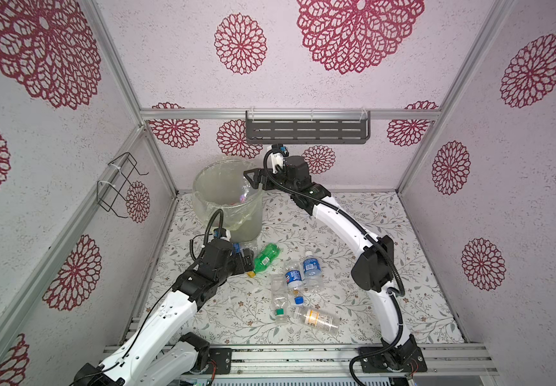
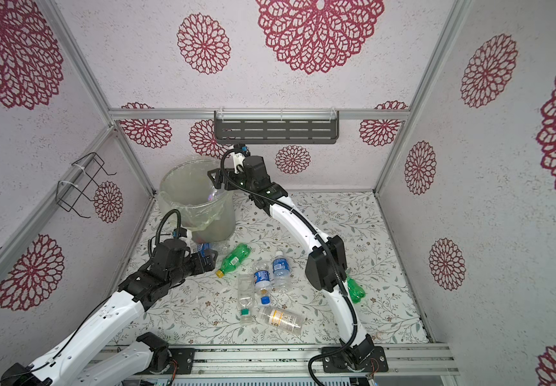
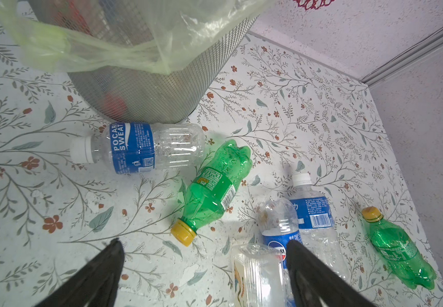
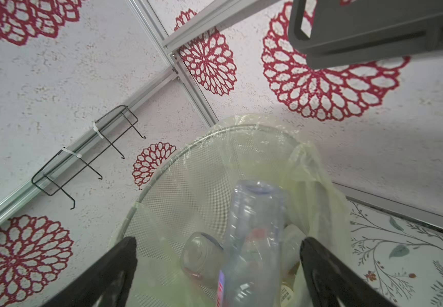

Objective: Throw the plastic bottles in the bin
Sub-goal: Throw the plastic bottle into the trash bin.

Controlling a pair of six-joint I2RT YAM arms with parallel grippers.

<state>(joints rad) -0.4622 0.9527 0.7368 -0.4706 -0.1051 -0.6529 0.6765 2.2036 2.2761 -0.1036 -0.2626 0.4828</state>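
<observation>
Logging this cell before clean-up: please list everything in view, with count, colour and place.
bin: one, grey mesh, clear liner, table's far left corner.
green bottles: two, yellow caps; one near the bin, one beside the right arm.
Pocari Sweat bottle: one, clear, blue label, at the bin's foot.
blue-label bottles: two, clear, mid-table, side by side.
green-capped bottle: one, clear, mid-table.
yellow-label bottle: one, clear, nearest the front.
bottles in the bin: at least one, clear; count hidden.
blurred bottle: one, clear, over the bin between the right hand's jaws.
shelf: one, dark grey, back wall.
wire rack: one, black, left wall.
left hand: open, empty, over the table bottles.
right hand: open, above the bin.
</observation>
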